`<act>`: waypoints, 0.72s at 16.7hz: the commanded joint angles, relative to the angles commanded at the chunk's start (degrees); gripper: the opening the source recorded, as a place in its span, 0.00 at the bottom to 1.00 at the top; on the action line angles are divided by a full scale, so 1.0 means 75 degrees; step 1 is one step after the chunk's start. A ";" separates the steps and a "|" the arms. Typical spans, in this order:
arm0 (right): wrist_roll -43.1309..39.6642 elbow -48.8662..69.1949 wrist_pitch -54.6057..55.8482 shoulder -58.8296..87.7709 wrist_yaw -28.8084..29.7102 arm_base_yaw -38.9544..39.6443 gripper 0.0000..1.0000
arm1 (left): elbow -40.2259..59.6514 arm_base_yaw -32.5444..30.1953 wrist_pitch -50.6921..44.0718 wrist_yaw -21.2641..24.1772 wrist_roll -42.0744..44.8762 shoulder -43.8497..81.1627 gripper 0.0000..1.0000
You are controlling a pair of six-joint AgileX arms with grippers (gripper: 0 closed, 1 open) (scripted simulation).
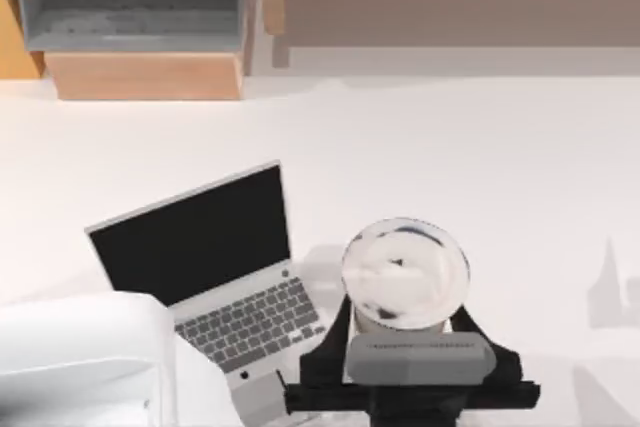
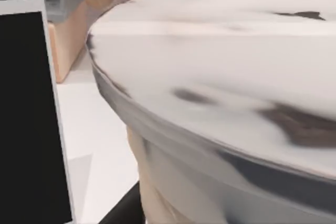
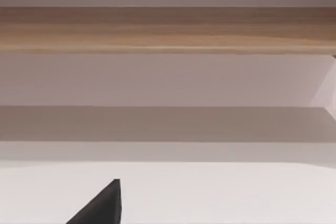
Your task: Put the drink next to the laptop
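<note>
Drink sits clamped in the left gripper just right of the laptop, so placing is underway; next, lower and let go.

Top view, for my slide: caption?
Left gripper at white-topped tan cup beside open silver-grey laptop.

Readable text: none anywhere in the three views.
Laptop screen: plain black, no writing.
Laptop keyboard: key legends too small to read.
Laptop near corner: a small round mark, with no letters that can be made out.
Drink: no label or brand visible.
</note>
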 joint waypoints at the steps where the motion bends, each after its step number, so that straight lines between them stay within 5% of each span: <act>1: 0.0000 0.0000 0.0000 0.0000 0.0000 0.0000 1.00 | -0.0025 0.0001 -0.0008 0.0010 0.0000 0.0026 0.00; 4: 0.0000 0.0000 0.0000 0.0000 0.0000 0.0000 1.00 | -0.0025 0.0001 -0.0008 0.0010 0.0000 0.0026 0.00; 12: 0.0000 0.0000 0.0000 0.0000 0.0000 0.0000 1.00 | -0.0025 0.0001 -0.0008 0.0010 0.0000 0.0026 0.60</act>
